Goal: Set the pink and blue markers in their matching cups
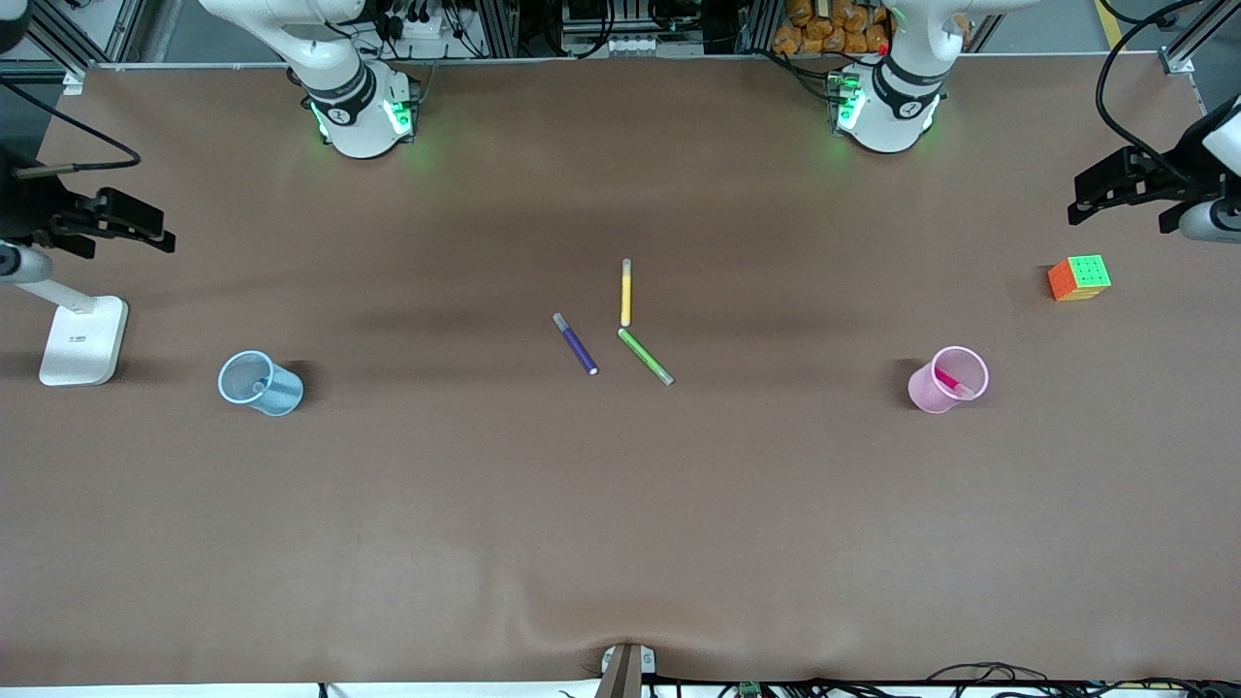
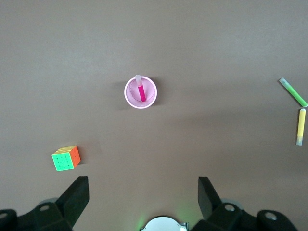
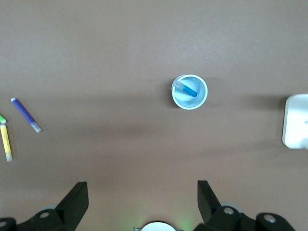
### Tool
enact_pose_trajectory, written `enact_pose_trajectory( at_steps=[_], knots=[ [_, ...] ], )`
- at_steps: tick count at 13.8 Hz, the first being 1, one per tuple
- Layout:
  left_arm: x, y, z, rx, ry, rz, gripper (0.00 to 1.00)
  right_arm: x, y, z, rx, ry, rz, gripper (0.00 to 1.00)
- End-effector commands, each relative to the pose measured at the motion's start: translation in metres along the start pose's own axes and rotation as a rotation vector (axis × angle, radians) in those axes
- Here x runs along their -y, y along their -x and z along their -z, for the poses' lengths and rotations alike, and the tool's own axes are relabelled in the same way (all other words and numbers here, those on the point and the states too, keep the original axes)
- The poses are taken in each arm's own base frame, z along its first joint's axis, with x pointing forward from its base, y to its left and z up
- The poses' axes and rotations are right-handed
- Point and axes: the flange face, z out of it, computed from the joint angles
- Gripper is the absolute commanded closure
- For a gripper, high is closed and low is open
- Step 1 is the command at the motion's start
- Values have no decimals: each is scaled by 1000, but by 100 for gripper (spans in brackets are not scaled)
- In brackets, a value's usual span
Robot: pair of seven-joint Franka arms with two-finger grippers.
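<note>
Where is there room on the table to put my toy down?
Bare table lies between the blue cup and the purple pen, and between the green pen and the pink cup. The whole strip nearest the front camera is bare too. The middle, with the yellow pen, is crowded.

- We see a brown table [image 1: 620, 504] running from one arm's end to the other
- Near its middle lie three pens: a yellow pen [image 1: 626, 293], a green pen [image 1: 646, 357] just nearer the front camera, and a purple pen [image 1: 575, 343] beside them toward the right arm's end
- A pale blue cup [image 1: 260, 383] stands toward the right arm's end, with a white stand base [image 1: 84, 340] beside it near the table edge
- A pale pink cup [image 1: 948, 380] stands toward the left arm's end
- We find a colourful puzzle cube [image 1: 1079, 278] farther from the front camera than the pink cup, near the table's edge
</note>
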Motion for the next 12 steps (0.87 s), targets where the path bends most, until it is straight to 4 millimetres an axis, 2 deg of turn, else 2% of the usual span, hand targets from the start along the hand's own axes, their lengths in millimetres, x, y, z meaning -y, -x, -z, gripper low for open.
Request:
enact_pose_trajectory(
  at_steps=[1, 4, 6, 12],
  knots=[
    [-1, -3, 5, -3, 11, -7, 0, -4, 12, 13, 10, 19, -93, 0],
    [-1, -3, 5, -3, 10, -6, 0, -9, 19, 21, -4, 17, -97, 0],
    [1, -4, 4, -2, 8, -3, 0, -6, 20, 37, -39, 18, -83, 0],
    [-2, -6, 0, 6, 13, -5, 0, -6, 18, 37, -38, 14, -70, 0]
  ],
)
